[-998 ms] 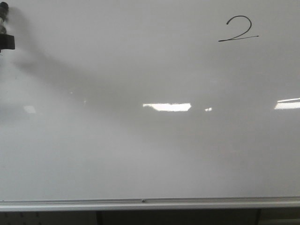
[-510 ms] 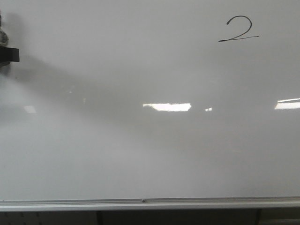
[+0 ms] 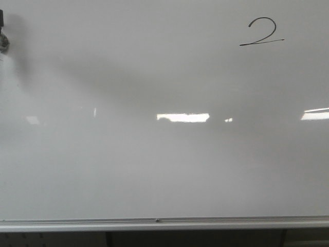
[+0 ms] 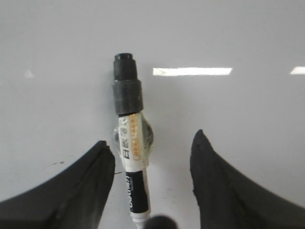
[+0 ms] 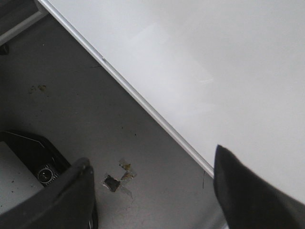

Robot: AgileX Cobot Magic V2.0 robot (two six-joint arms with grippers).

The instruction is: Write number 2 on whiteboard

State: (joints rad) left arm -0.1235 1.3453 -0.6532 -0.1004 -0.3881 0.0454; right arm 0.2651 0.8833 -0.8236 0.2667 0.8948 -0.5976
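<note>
Grey floor (stained, tape scraps lower centre of right wrist frame); dark base unit lower left.

Glossy white-grey whiteboard w/ silver aluminium frame along edge; bright white rectangular light reflections across it. Number 2 in thin black line. Marker: black cap, white barrel w/ orange label patch and black print, black band lower down. Left gripper fingers black. Right gripper fingers black, over dark grey floor w/ brownish specks.
</note>
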